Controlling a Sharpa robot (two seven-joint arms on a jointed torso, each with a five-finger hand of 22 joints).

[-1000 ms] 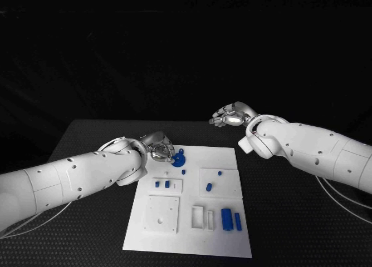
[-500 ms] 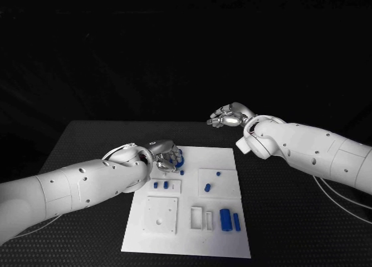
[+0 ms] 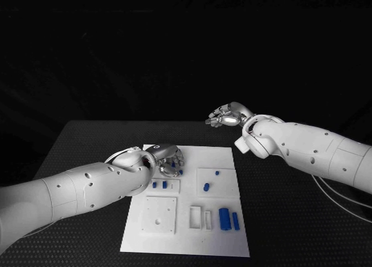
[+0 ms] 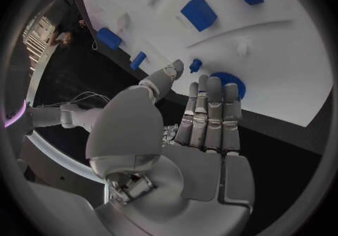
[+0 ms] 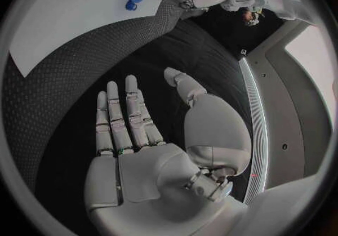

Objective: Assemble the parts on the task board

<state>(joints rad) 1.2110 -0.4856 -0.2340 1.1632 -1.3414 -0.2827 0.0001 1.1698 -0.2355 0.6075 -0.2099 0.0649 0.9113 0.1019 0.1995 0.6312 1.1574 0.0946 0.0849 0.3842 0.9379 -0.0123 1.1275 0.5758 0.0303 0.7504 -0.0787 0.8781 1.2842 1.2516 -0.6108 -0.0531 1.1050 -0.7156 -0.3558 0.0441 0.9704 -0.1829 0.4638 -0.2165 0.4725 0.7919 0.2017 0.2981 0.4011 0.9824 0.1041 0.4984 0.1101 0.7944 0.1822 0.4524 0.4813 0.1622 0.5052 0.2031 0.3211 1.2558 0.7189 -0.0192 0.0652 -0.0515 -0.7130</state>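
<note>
Left hand [image 4: 204, 134] empty, fingers straight, over blue disc [image 4: 228, 85] at task board [image 3: 222, 233] eleven o'clock; right hand [image 5: 151, 163] open, idle; still reaching in, closing on small blue part likely next.

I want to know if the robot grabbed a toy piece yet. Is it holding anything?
No. The left hand has its fingers stretched over the round blue part on the task board, gripping nothing. The right hand is open above the black table.
</note>
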